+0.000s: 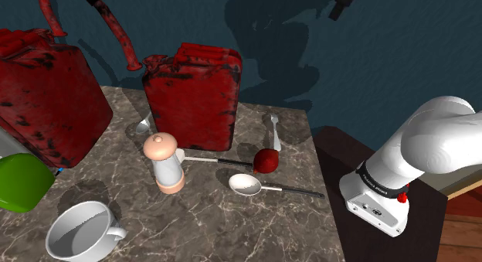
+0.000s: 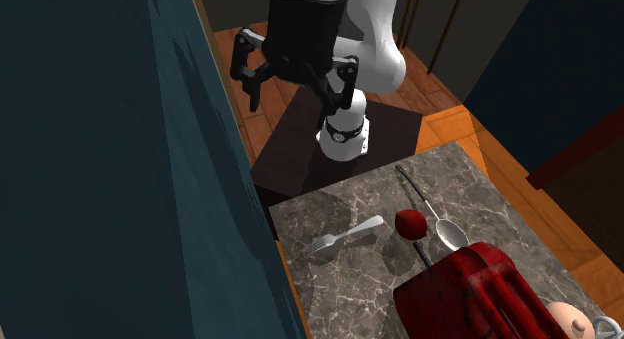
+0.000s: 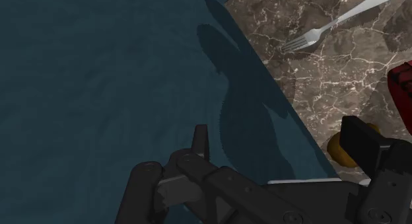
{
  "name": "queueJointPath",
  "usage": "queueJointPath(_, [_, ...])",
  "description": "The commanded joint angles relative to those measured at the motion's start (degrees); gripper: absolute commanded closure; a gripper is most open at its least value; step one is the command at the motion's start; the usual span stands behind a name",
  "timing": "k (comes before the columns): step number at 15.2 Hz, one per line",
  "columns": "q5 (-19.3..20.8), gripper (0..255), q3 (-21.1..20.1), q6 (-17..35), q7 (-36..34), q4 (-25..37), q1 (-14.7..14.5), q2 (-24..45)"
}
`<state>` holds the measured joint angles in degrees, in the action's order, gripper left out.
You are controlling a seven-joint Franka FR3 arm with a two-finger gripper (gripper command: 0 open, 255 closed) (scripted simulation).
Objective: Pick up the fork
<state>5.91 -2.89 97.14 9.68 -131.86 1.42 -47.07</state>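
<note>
Fork [image 2: 343,237] flat on counter [image 2: 352,282]: prob. light, stiff, slippery; grab mid-handle. Gripper [image 2: 292,87] fingers spread apart, nothing held.

- We see a silver fork [image 1: 273,133] lying flat, untouched.
- It lies just beside the red jerry can [image 1: 193,94], on the shoulder view's right.

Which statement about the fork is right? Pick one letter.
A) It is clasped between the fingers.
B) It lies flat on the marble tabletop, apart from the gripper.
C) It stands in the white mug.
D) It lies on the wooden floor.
B: the fork lies flat on the marble tabletop near its wall-side edge, while the open gripper hangs well away from it, clasping nothing.
</note>
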Motion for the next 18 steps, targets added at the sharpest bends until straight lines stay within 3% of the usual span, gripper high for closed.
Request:
queueJointPath(1, [0.0, 0, 0.0, 0.0, 0.0, 0.0, 0.0, 0.0])
queueJointPath(10, [-6.9, 0, -5.9, 7.3, -19.3, -12.9, 3.3, 1.7])
queueJointPath(18, [-15.3, 0, -11.9, 16.8, -36.0, -21.3, 4.6, 8.0])
